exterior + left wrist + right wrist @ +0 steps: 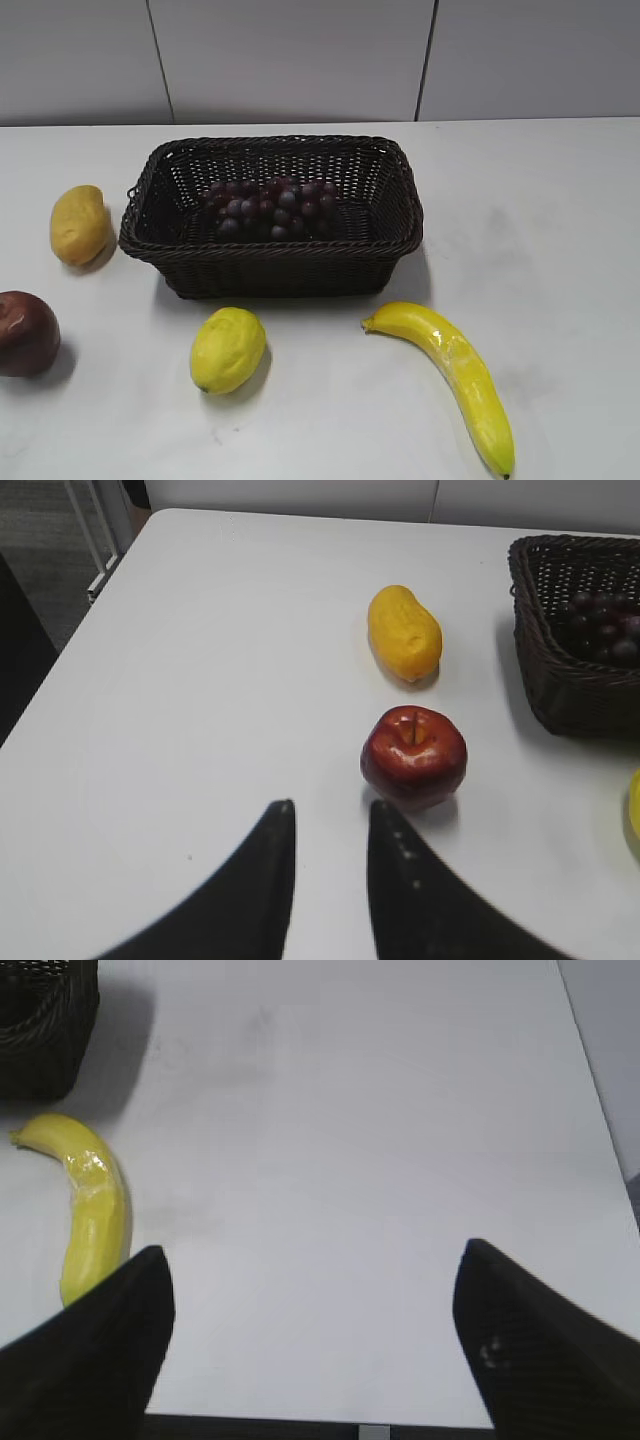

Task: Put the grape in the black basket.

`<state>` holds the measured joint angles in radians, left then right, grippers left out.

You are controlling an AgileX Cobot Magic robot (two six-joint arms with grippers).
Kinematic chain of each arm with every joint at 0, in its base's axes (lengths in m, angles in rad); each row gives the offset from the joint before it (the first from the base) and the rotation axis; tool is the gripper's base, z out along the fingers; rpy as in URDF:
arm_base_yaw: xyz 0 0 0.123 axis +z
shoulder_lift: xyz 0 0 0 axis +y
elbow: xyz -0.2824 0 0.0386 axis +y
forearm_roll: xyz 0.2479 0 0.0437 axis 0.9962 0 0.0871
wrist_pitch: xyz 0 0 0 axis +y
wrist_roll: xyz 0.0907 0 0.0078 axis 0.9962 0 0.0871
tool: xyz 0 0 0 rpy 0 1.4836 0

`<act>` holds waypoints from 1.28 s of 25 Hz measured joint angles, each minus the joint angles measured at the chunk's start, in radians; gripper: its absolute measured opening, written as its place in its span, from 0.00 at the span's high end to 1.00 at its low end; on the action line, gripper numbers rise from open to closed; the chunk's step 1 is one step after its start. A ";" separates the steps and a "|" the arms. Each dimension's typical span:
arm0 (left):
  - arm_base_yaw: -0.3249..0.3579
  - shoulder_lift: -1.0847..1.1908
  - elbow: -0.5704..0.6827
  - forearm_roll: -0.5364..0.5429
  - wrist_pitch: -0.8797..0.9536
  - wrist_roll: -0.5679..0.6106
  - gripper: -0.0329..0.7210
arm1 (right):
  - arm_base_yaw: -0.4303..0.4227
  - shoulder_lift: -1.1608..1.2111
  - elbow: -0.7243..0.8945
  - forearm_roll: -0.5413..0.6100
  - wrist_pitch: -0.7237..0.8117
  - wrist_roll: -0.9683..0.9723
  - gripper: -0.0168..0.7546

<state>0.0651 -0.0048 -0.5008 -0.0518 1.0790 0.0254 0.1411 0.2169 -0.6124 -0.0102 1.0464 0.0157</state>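
Wicker, dark brown-black, forms the basket, which stands at the middle rear of the white desk. The grape lies inside it, resting on the floor of the basket below the braided rim, so the flared walls contain it on all sides. On this evidence the task appears complete.

Neither arm shows in the exterior view. The left pincer sits low over bare desk with its jaws close together, a narrow gap between them, gripping nothing; a red apple lies just beyond its tips without contact. The right pincer has its jaws spread wide and is likewise empty, over bare desk beside a banana.

Other fruit lies outside the basket: a yellow mango to its left, a lemon in front. Both pincers stand well apart from the basket, a position consistent with withdrawal after placement.
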 joint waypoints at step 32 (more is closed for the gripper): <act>0.000 0.000 0.000 0.000 0.000 0.000 0.65 | -0.009 -0.220 0.116 -0.004 0.000 0.001 0.23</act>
<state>0.0651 -0.0048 -0.5008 -0.0518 1.0790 0.0254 0.1318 -0.0033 -0.4963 -0.0142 1.0467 0.0166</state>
